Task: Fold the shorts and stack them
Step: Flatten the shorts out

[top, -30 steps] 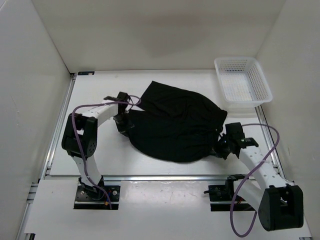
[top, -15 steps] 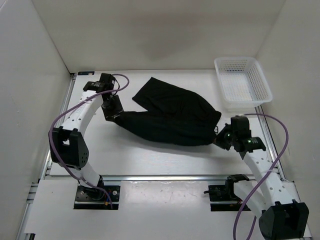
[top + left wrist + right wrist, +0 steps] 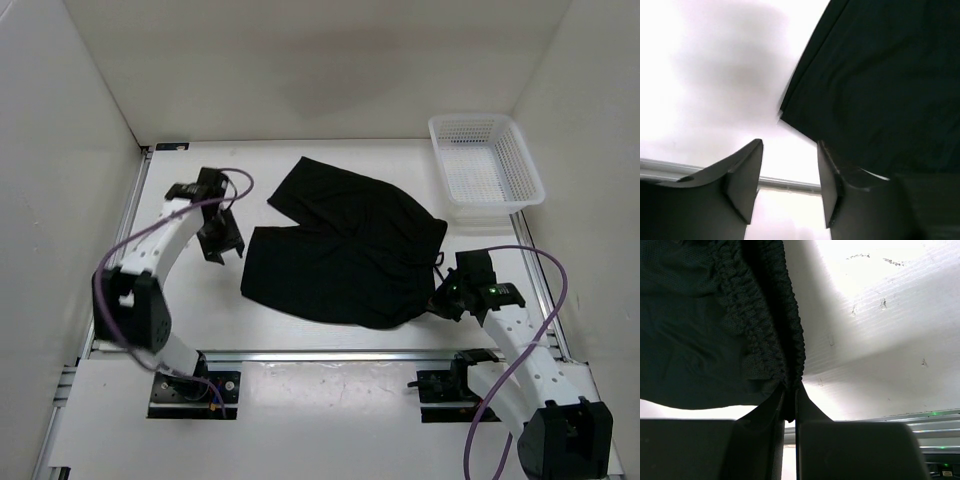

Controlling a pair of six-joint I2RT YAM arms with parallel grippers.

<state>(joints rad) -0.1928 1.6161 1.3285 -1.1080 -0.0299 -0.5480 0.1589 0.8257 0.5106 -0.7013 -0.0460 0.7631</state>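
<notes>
**Shorts flat on the counter, held at one corner only**

The shorts [image 3: 345,245] lie spread across the middle of the counter [image 3: 300,330]. One leg reaches toward 11 o'clock and the other toward 8 o'clock. The waistband [image 3: 765,335] runs down the 3 o'clock side, where a thin drawstring [image 3: 441,262] trails off the edge.

The cloth is plain black, matte and limp, and the waistband is a thick gathered elastic with a fine mesh look up close. You should expect it to be light, to sag and crease wherever it is unsupported, and to drag rather than slide stiffly. The ribbed waistband and the hemmed leg edges look like your firmest places to pinch. A grab in the open middle would likely just bunch up a single layer.

Your right fingers [image 3: 789,397] are nearly closed and pinch the end of the waistband at about 4 o'clock on the shorts. Your left fingers [image 3: 221,240] stand apart with nothing between them, just off the leg edge at 9 o'clock.

A white plastic lattice basket [image 3: 487,170] sits at 2 o'clock, very near the cloth.
</notes>
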